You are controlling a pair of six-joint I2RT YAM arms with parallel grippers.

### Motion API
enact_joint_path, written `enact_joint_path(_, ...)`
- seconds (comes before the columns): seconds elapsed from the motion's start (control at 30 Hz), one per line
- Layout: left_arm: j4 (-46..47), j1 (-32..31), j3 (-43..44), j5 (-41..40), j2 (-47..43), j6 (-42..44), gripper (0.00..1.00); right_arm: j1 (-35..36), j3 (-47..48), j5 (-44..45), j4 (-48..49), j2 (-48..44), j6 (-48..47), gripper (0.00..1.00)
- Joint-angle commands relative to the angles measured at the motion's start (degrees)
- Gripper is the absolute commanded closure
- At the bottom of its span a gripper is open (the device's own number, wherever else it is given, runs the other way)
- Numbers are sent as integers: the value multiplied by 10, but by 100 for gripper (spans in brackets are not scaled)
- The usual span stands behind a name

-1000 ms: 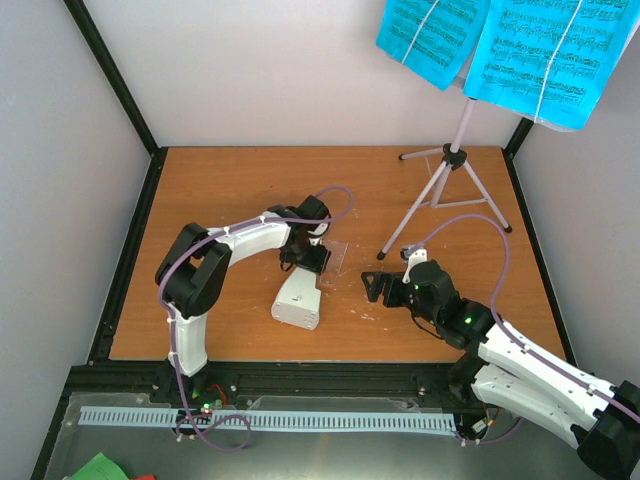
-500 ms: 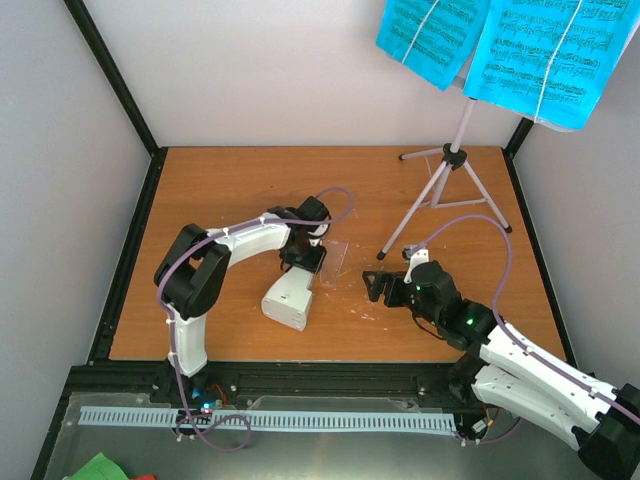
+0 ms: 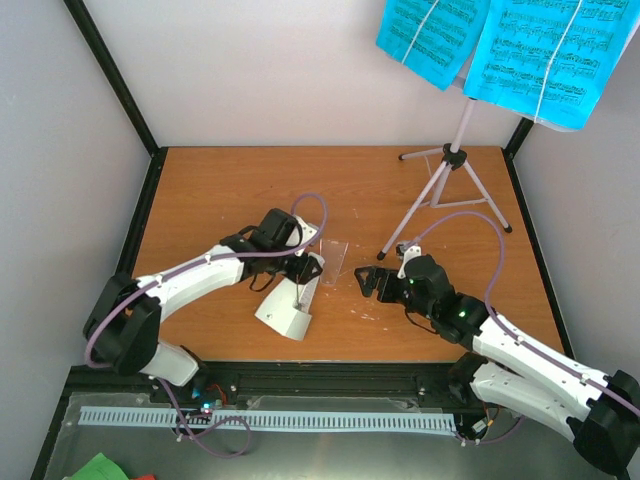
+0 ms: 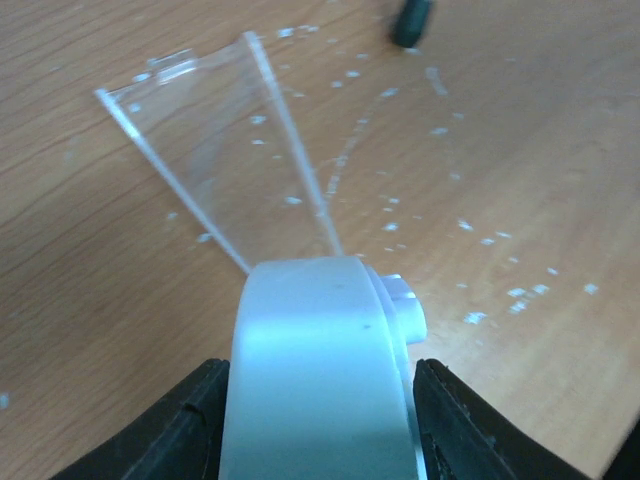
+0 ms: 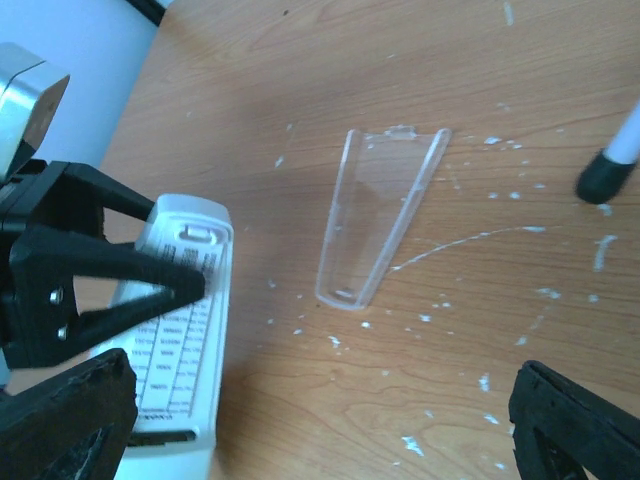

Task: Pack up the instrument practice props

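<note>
The white metronome (image 3: pixel 285 312) lies tilted on the wooden table, its narrow top between the fingers of my left gripper (image 3: pixel 303 275), which is shut on it. In the left wrist view the metronome's (image 4: pixel 315 360) white body fills the gap between both black fingers (image 4: pixel 185 425). Its clear tapered cover (image 3: pixel 333 260) lies flat on the table just beyond, apart from the body. My right gripper (image 3: pixel 372 283) hovers open to the right of the cover (image 5: pixel 385 220), holding nothing. At the back right stands the lilac music stand (image 3: pixel 448 185), carrying the cyan sheet-music pages (image 3: pixel 545 55).
One black-tipped stand foot (image 5: pixel 605 175) rests near my right gripper. White flecks dot the table (image 3: pixel 220 190). Walls and black frame posts (image 3: pixel 115 75) close in the left, back and right. A white slotted cable tray (image 3: pixel 300 420) runs along the front edge.
My left gripper closed on the metronome and lifted its top end, tipping it, while the elbow swung leftward. The right gripper crept slightly left, still open.
</note>
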Motion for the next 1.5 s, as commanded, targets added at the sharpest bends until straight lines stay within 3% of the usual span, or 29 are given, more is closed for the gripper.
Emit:
enact_joint_path(0.0, 72, -19, -23, 107, -55, 60, 64, 1, 33, -50, 36, 28, 28, 0)
enact_joint_path(0.23, 111, -49, -54, 144, -104, 82, 64, 2, 47, -114, 77, 60, 50, 7)
enact_joint_path(0.43, 116, -93, -67, 117, -117, 96, 64, 1, 48, -163, 101, 75, 79, 13)
enact_joint_path(0.8, 130, -99, -65, 140, -100, 93, 64, 5, 55, -221, 121, 119, 82, 27)
enact_joint_path(1.07, 124, -104, -63, 122, -96, 99, 64, 18, 71, -244, 115, 151, 72, 32)
enact_joint_path(1.2, 125, -104, -65, 113, -100, 100, 64, 19, 74, -255, 108, 159, 70, 38)
enact_joint_path(1.37, 124, -105, -64, 110, -99, 100, 63, 20, 77, -258, 110, 168, 67, 54)
enact_joint_path(1.47, 124, -105, -64, 108, -100, 100, 57, 20, 77, -248, 109, 168, 65, 61)
